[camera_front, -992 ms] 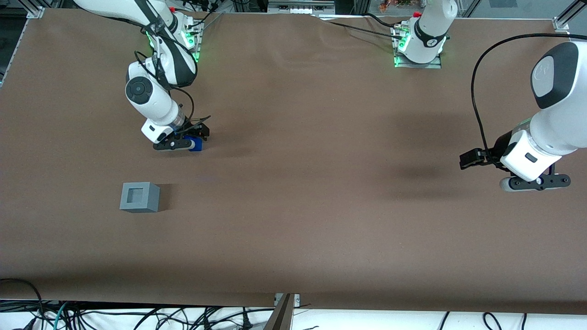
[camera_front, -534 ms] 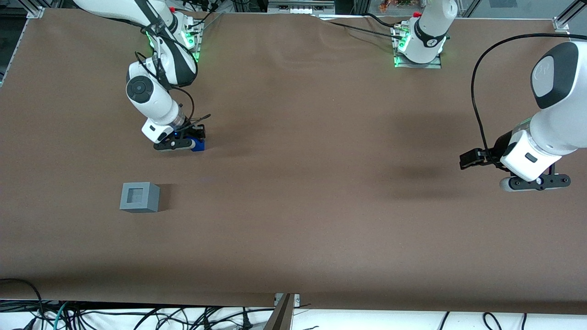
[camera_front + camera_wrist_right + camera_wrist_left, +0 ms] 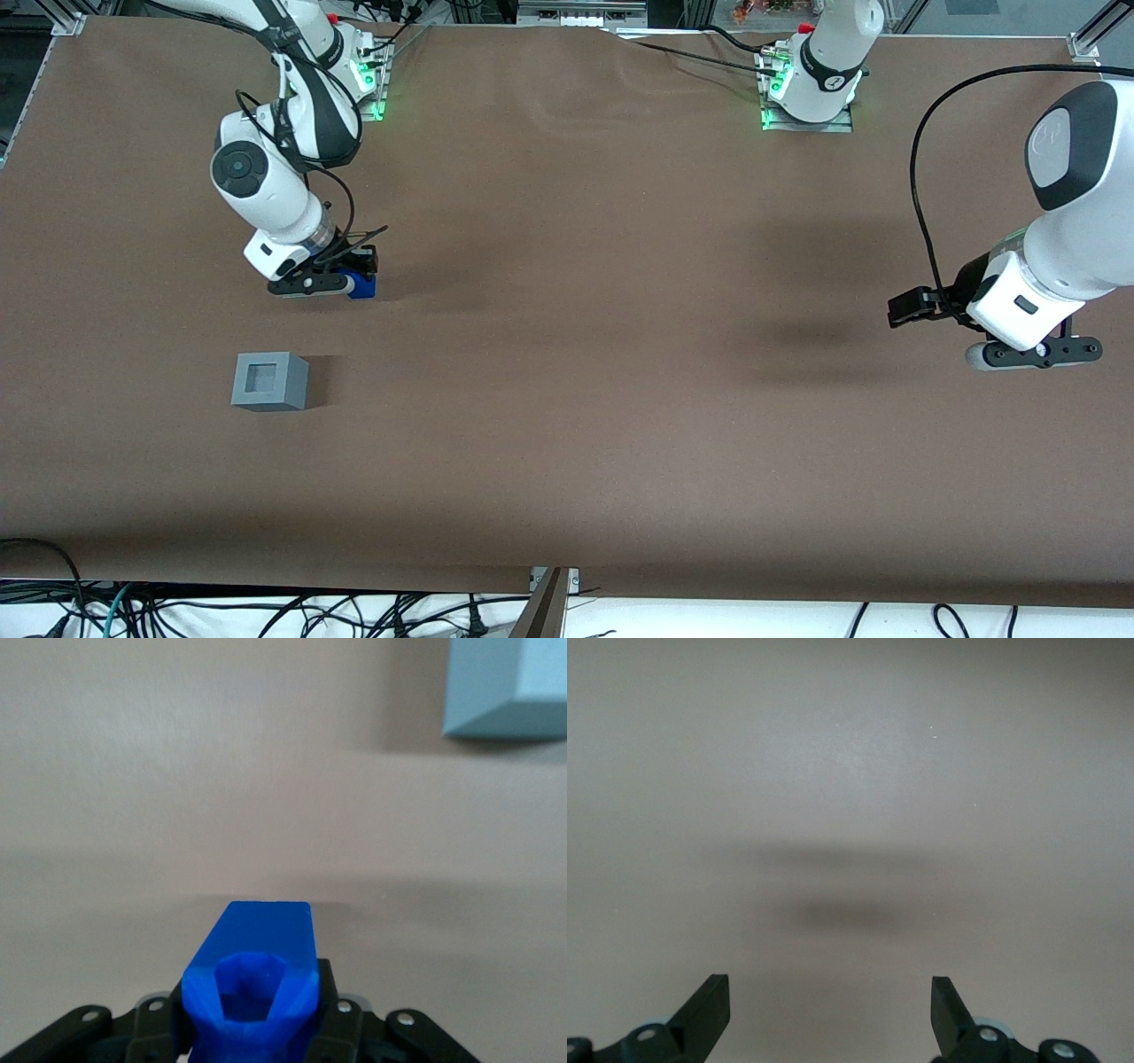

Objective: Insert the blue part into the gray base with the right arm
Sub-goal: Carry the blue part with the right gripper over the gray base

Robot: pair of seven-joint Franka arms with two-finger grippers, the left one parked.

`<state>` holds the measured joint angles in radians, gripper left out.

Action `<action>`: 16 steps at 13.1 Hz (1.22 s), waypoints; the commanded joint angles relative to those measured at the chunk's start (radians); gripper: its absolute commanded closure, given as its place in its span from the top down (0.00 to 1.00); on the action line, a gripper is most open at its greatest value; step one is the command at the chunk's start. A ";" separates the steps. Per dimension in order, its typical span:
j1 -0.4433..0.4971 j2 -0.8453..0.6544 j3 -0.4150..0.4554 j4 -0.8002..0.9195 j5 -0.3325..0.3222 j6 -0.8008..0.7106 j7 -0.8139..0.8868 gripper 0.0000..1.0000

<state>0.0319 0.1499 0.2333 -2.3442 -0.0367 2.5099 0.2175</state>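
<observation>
The blue part (image 3: pixel 361 285) is a small deep-blue block, held above the brown table in the right arm's gripper (image 3: pixel 341 283). From the right wrist, the blue part (image 3: pixel 252 979) fills the space between the black fingers (image 3: pixel 341 1028), which are shut on its sides. The gray base (image 3: pixel 270 381) is a light grey cube with a square socket in its top, standing on the table nearer the front camera than the gripper. A corner of the gray base (image 3: pixel 509 687) shows in the right wrist view, apart from the blue part.
The brown table (image 3: pixel 576 399) stretches wide around the base. Both arms' mounts (image 3: pixel 802 97) with green lights stand at the table's edge farthest from the front camera. Cables (image 3: pixel 266 611) lie below the near edge.
The right arm has carried the blue part sideways toward the working arm's end of the table, closer to lining up over the gray base. The base has not moved.
</observation>
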 commanded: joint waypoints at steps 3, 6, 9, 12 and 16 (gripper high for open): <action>-0.007 0.060 -0.016 0.317 -0.008 -0.345 -0.017 0.16; -0.042 0.066 -0.023 0.433 -0.008 -0.430 -0.068 0.16; -0.115 0.120 -0.025 0.525 -0.009 -0.450 -0.164 0.16; -0.132 0.223 -0.035 0.632 -0.024 -0.461 -0.202 0.16; -0.136 0.319 -0.063 0.740 -0.081 -0.476 -0.245 0.16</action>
<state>-0.0987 0.4220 0.1782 -1.6791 -0.1001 2.0733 0.0013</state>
